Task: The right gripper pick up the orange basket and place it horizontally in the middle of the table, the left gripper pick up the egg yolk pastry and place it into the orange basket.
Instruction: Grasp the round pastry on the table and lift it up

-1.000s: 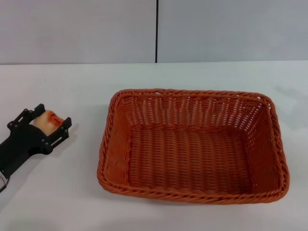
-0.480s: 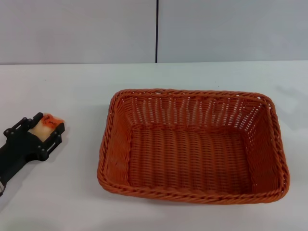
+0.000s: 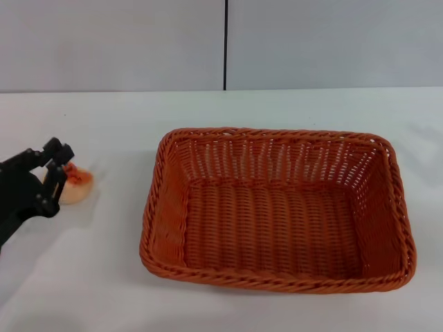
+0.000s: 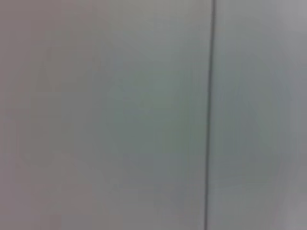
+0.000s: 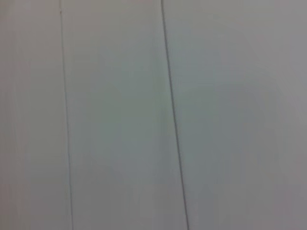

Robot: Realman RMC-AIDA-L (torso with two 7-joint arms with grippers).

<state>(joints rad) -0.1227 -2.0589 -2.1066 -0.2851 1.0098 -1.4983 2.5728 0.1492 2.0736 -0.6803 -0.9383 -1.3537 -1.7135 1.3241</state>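
Observation:
The orange basket (image 3: 277,207) lies flat and lengthwise across the middle of the white table (image 3: 111,283) in the head view, with nothing inside it. The egg yolk pastry (image 3: 75,185), pale with an orange-red top, is at the far left, well apart from the basket. My left gripper (image 3: 57,173) comes in from the left edge, and its black fingers (image 3: 58,151) close above the pastry's left side. Most of the pastry shows past the fingertips. The right gripper is out of view. Both wrist views show only the grey wall.
A grey wall (image 3: 311,41) with a dark vertical seam (image 3: 225,41) stands behind the table. Bare tabletop lies between the pastry and the basket's left rim (image 3: 154,207).
My left gripper has drawn back to the left and turned, its fingers now standing steeper. The pastry has stayed near the same spot and shows more beyond the fingertips. The basket has not moved.

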